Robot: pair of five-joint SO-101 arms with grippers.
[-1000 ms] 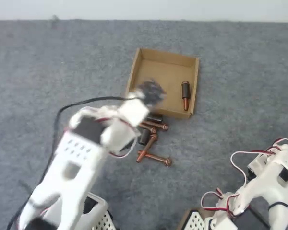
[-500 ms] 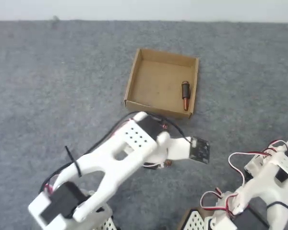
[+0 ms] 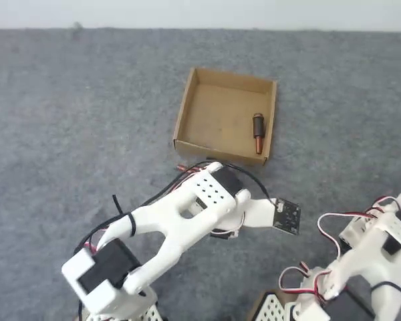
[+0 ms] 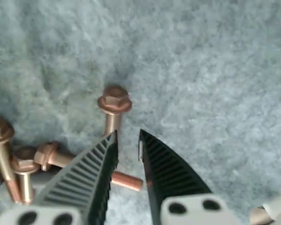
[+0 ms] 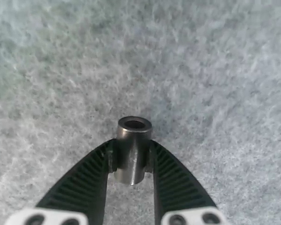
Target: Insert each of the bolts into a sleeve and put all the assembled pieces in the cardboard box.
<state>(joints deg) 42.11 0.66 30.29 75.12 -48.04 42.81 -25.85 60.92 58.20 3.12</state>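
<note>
**Left gripper poised over a bolt, right gripper holding a sleeve**

At the left of the table, your left arm stretches from the near edge toward the centre, across the grey carpet. Its wrist camera shows the left gripper with its jaws drawn close, only a narrow strip of carpet visible between the tips. A copper-coloured bolt lies just beyond those tips, its flanged hex head pointing away. Its shank runs back toward the jaws and appears to pass under one finger, though contact cannot be confirmed. Beside that finger lie the other bolts, heads up and shanks crossing in a loose cluster.

Farther back, in the middle of the high view, the cardboard box sits open on the carpet, just beyond your left arm's wrist. One assembled piece lies flat inside along the box's right-hand wall. Its dark sleeve end is toward the far side and its copper tip toward the near wall.

At the lower right, your right arm is folded back near its base, well apart from the box. Its right gripper is clamped on a dark sleeve. The sleeve is gripped on both sides near the fingertips, above bare carpet, with its open bore facing the wrist camera.
</note>
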